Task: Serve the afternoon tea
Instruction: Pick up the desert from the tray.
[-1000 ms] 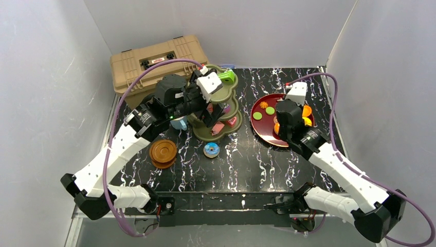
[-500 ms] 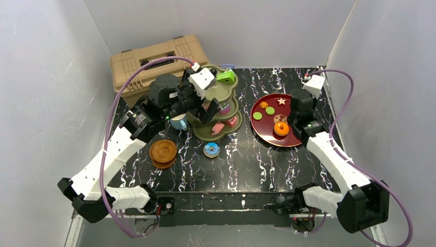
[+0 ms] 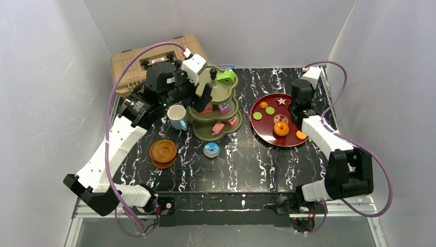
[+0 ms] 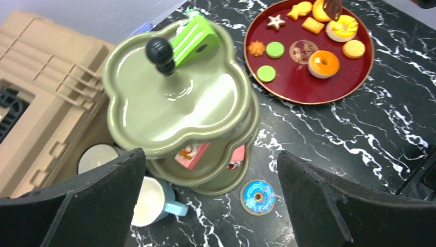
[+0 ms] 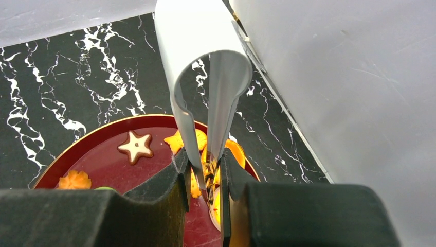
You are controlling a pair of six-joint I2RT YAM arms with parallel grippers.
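Note:
The olive-green three-tier stand (image 3: 215, 105) with a black knob (image 4: 159, 51) carries a green cake (image 4: 198, 36) on top and pink cakes on its lower tiers. My left gripper (image 4: 211, 206) hovers open above the stand's front-left; a light-blue mug (image 3: 177, 117) and a blue donut (image 4: 258, 196) show between its fingers (image 4: 77, 206), far below. A white mug (image 4: 97, 157) stands behind. My right gripper (image 5: 208, 175) is shut on metal tongs (image 5: 205, 77) over the right side of the red tray (image 3: 267, 131), which holds cookies and an orange donut (image 3: 281, 128). Brown saucers (image 3: 163, 152) are stacked at the left.
A tan toolbox (image 3: 154, 62) sits at the back left, just behind the stand and my left arm. The right wall runs close beside the tray and my right arm. An orange piece (image 3: 301, 135) lies at the tray's right rim.
My left gripper has drawn back and left from the stand's front, uncovering the light-blue mug. My right arm has swung toward the right wall, uncovering the orange donut and the tray's middle.

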